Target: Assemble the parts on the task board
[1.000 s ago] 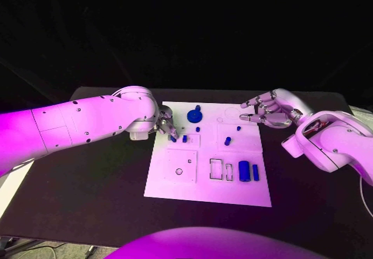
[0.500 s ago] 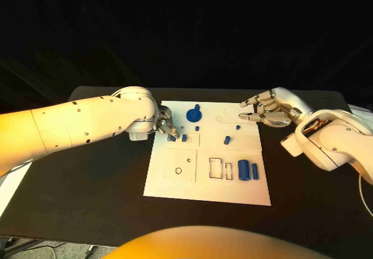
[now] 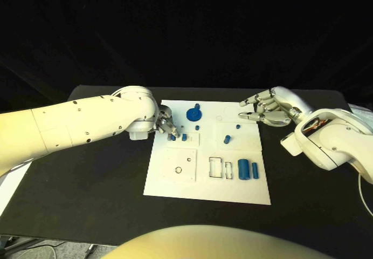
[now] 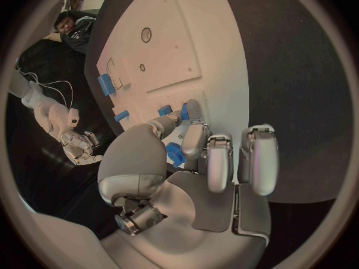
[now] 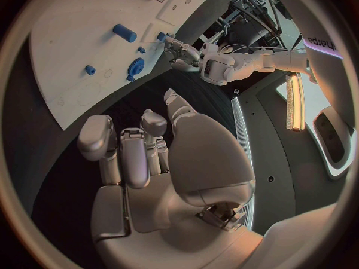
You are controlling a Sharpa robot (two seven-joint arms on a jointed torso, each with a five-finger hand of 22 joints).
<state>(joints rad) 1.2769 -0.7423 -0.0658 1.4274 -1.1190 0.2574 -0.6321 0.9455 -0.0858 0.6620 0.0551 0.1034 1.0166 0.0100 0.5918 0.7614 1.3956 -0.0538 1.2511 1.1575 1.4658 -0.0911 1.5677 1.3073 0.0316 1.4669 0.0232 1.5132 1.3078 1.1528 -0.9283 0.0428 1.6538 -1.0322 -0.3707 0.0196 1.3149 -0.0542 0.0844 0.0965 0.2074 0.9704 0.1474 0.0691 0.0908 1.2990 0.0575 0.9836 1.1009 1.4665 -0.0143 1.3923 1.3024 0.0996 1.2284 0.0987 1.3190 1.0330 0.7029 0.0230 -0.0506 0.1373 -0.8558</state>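
Note:
The white task board (image 3: 180, 186) lies mid-table. My left hand (image 3: 164, 126) hovers low at its left edge. Its thumb and one outstretched finger (image 4: 192, 112) reach two small blue pegs (image 3: 171, 137) (image 4: 164, 110), and the other fingers are curled. Whether they pinch a peg is hidden. My right hand (image 3: 264, 112) (image 5: 149, 167) hangs over the far right corner, fingers curled in, with nothing in it. A round blue toothed part (image 3: 193, 114) (image 5: 135, 66) sits at the far side. A blue peg (image 3: 227, 140), a blue cylinder (image 3: 244, 169) and a narrow blue bar (image 3: 255, 171) lie further right.
Rectangular cut-outs (image 3: 216, 168) and a round hole (image 3: 179, 170) (image 4: 146, 34) mark the board's near half. Black table (image 3: 93, 183) stretches to both sides and in front of the board. My right hand (image 4: 75, 143) also appears at the board's right edge.

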